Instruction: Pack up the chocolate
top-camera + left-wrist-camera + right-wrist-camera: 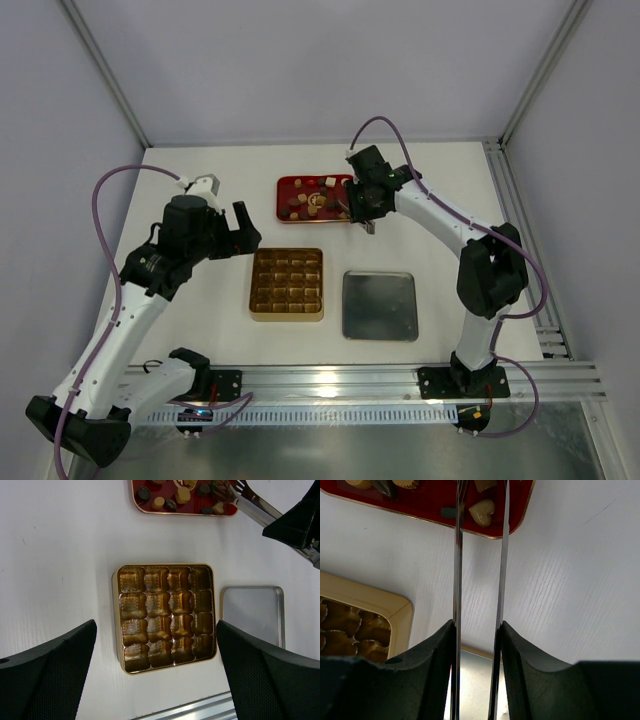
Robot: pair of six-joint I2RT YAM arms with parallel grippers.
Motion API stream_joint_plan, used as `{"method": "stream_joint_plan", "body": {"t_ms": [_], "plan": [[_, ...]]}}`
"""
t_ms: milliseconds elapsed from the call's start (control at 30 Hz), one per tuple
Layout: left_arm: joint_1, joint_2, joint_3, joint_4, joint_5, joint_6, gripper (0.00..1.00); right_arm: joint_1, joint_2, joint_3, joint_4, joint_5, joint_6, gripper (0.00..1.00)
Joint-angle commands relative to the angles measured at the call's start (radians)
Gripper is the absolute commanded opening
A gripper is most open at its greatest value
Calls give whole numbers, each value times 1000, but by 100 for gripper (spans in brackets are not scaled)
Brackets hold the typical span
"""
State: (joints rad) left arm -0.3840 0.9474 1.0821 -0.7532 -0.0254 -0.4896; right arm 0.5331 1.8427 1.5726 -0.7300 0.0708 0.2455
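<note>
Several small chocolate pieces [313, 200], dark, light brown and cream, lie in the red tray [284, 186] at the back centre. They also show in the left wrist view [182, 494]. My right gripper [362, 210] is shut on metal tongs [457, 555], whose tips reach into the tray's right end beside a cream heart piece [482, 512]. The tong arms stand apart and hold nothing that I can see. The gold box [254, 290] lies in front of the tray, its compartments [159, 605] empty. My left gripper [156, 625] hangs open and empty above the box.
A flat silver lid [380, 305] lies right of the gold box; it also shows in the left wrist view [252, 615]. An aluminium rail [400, 378] runs along the near table edge. The enclosure's walls stand at the back and sides.
</note>
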Motion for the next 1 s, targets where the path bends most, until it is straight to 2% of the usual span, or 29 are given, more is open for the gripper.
{"method": "stream_joint_plan", "body": {"t_ms": [0,833,967], "plan": [[-1,-9,7,2,-1,2,100,-4,-22,23,32,-9,1,43],[-1,-10,4,3,-4,0,100,-5,21,36,37,-17,6,39],[-1,-9,4,3,-7,2,100,-10,32,58,30,-14,5,34]]}}
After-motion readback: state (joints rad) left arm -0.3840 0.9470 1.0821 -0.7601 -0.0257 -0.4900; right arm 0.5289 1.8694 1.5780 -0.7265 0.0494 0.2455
